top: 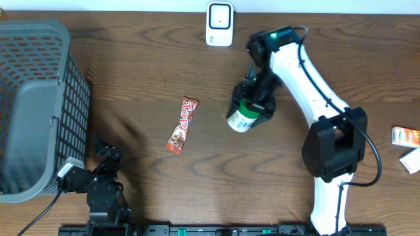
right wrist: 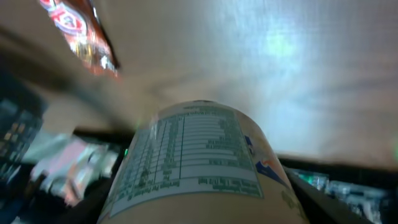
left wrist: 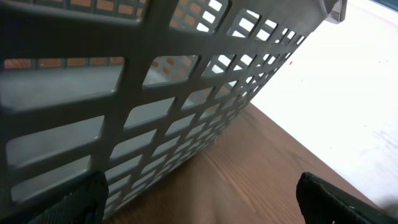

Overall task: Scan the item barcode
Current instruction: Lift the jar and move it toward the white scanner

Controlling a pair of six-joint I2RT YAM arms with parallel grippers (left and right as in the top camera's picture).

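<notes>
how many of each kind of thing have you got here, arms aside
grey plastic mesh basket: 1
white box-shaped scanner: 1
red foil-wrapped snack bar: 1
green-and-white labelled bottle: 1
small cardboard packets: 2
total: 6

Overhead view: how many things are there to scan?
4. A red candy bar lies mid-table, a bottle is in the right hand, and an orange packet and a white packet sit at the right edge. More may hide past that edge.
</notes>
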